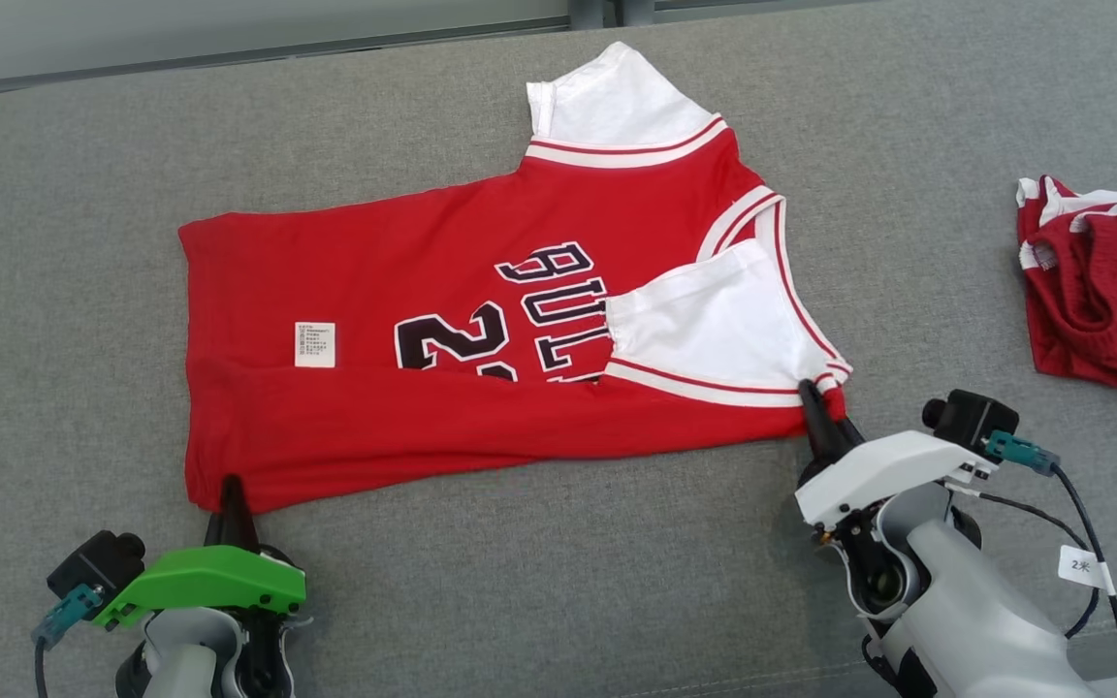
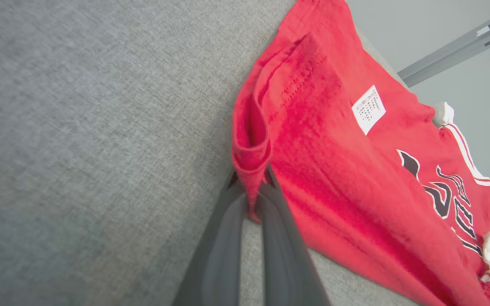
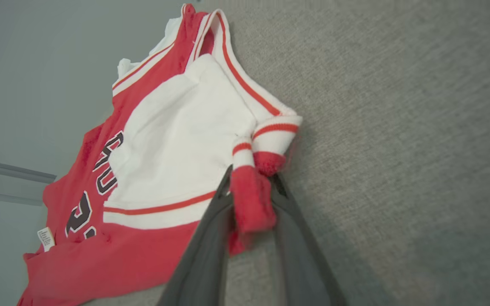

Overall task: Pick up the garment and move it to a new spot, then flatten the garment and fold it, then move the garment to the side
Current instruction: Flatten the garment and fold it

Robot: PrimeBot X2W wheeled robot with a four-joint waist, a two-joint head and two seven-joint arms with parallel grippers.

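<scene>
The red jersey [image 1: 374,407] lies spread on the grey cushion [image 1: 558,582]; it is light and limp, and probably sags between holds. The left gripper [image 1: 229,490] is clamped on its hem corner, and the right gripper [image 1: 813,396] is closed on its shoulder strap. Both look like sound corner grips.

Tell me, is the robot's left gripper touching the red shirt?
Touching. The left wrist view shows the left gripper pinching a corner of the red shirt between its fingers.
</scene>
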